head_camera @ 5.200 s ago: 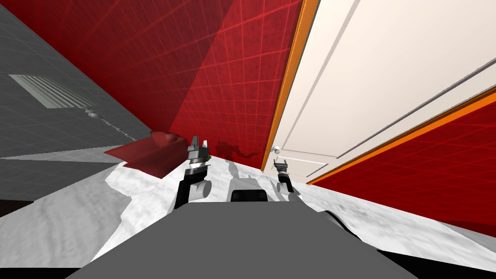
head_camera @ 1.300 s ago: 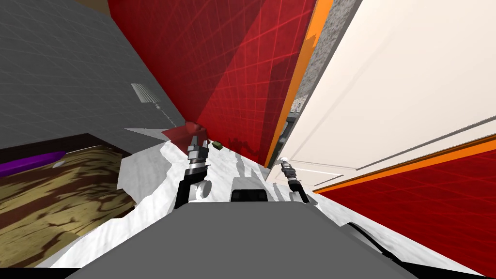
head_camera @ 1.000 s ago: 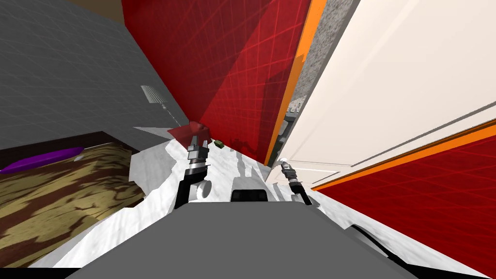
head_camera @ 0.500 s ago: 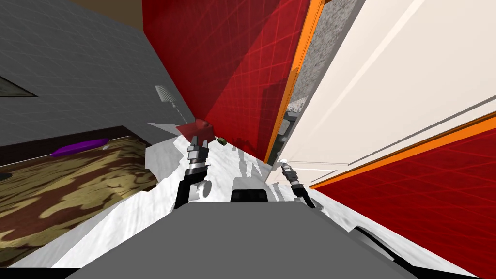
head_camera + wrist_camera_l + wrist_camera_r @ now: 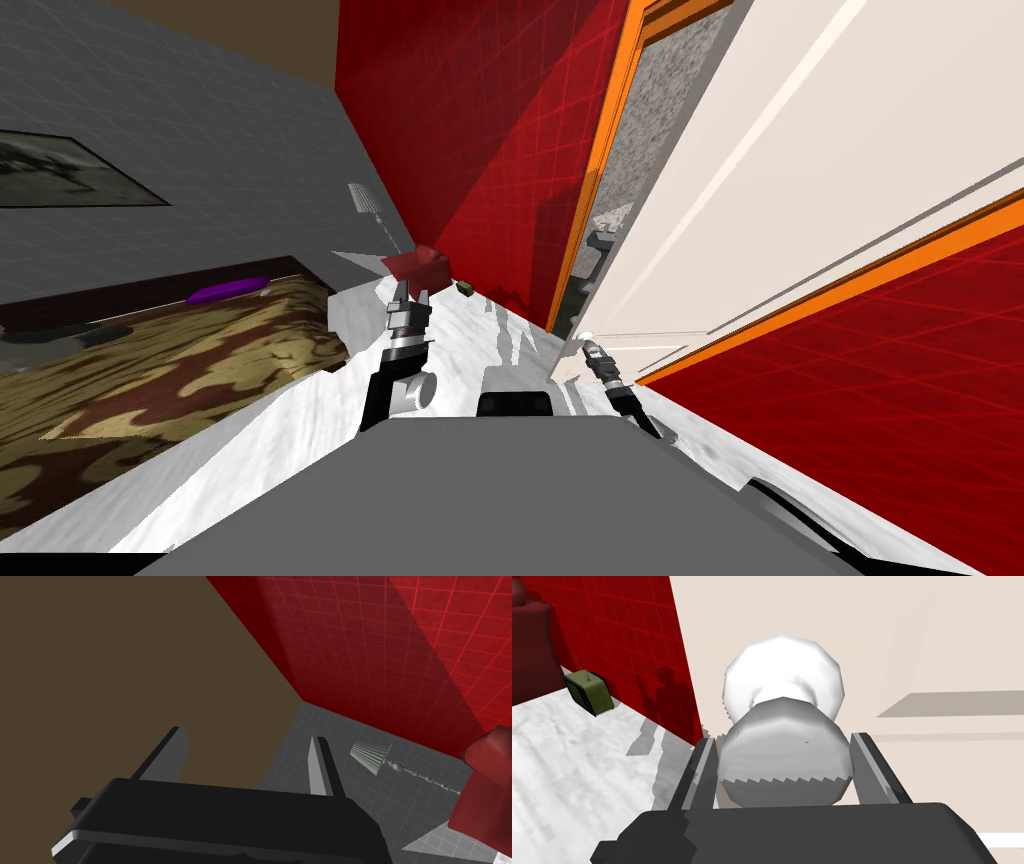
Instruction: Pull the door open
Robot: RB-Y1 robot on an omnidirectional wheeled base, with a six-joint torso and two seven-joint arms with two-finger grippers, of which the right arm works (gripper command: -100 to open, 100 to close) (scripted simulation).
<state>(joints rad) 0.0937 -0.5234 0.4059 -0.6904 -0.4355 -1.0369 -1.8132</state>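
The cream panelled door [image 5: 800,150] stands ajar in its orange frame [image 5: 600,160], with a grey speckled gap [image 5: 640,140] showing between them. My right gripper [image 5: 588,343] is at the door's free edge, shut on the white round door knob [image 5: 784,741]. Its two fingers [image 5: 699,776] press the knob's sides, and the cream door [image 5: 912,636] is right behind it. My left gripper [image 5: 410,293] is held out in front of me over the white floor, away from the door. The left gripper [image 5: 245,761] is open with nothing between its fingers.
A red grid wall [image 5: 480,130] runs left of the doorway, with a dark red armchair [image 5: 420,263] and a small green box [image 5: 465,288] at its foot. A bed with a camouflage cover [image 5: 170,360] lies at the left. A red wall [image 5: 900,360] stands at the right.
The door has swung further open and the gap at the frame has widened. The whole view has turned, bringing the bed and grey wall more into sight. My right gripper stays on the knob.
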